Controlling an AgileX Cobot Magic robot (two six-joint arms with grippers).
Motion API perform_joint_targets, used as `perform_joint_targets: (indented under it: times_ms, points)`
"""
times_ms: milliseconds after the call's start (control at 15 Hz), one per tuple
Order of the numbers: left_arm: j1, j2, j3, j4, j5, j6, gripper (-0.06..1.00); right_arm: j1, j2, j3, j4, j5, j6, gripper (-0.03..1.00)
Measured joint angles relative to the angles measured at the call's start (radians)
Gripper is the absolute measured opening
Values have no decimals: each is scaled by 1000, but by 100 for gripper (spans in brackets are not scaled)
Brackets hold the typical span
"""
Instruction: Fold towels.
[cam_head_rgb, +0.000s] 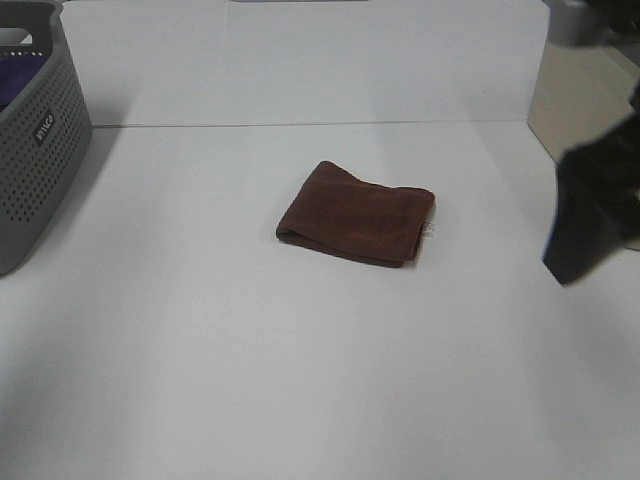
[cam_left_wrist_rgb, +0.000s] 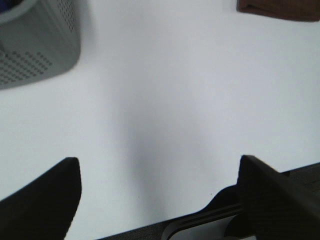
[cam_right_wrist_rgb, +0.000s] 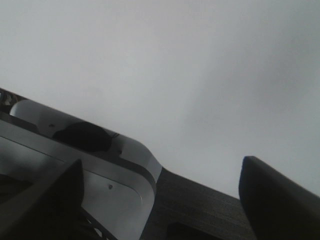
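One dark reddish-brown towel (cam_head_rgb: 356, 212) lies folded into a compact rectangle near the middle of my white table (cam_head_rgb: 250, 380), a small pale tag (cam_head_rgb: 427, 232) poking out at its right end. It is the only towel on the table; nothing rests on it and neither of my arms touches it.

One grey perforated basket (cam_head_rgb: 35, 140) stands at the far left edge of the table, well apart from the towel, with a bit of purple cloth (cam_head_rgb: 18, 78) showing inside.

My right arm (cam_head_rgb: 595, 205) hangs as a dark blurred shape at the right edge of the high view, clear of the towel. My right gripper (cam_right_wrist_rgb: 160, 200) shows two dark fingertips (cam_right_wrist_rgb: 272, 195) spread wide with nothing between them, above bare white surface and a piece of grey and silver hardware (cam_right_wrist_rgb: 100, 165).

My left gripper (cam_left_wrist_rgb: 160, 200) is likewise spread wide and empty, its fingertips (cam_left_wrist_rgb: 45, 200) over bare table near the table's edge. From its wrist camera, a corner of the basket (cam_left_wrist_rgb: 40, 45) and a strip of the towel (cam_left_wrist_rgb: 280, 9) sit at the far rim of the picture.
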Motion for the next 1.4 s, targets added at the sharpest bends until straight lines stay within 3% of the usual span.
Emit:
perform_joint_targets:
  times_ms: [267, 400, 600, 933, 1400]
  points:
    - [0, -387, 331, 0, -12, 9, 80, 0, -304, 336, -35, -104, 0, 80]
    - [0, -536, 419, 0, -11, 14, 80, 0, -461, 448, -60, -147, 0, 80]
    - [0, -682, 442, -2, -51, 76, 80, 0, -687, 524, -73, -157, -29, 79]
    - [0, -708, 468, -56, -84, 154, 80, 0, -964, 533, -33, -154, -98, 78]
    - [0, -708, 468, -61, -84, 185, 80, 0, -1000, 533, -21, -153, -109, 76]
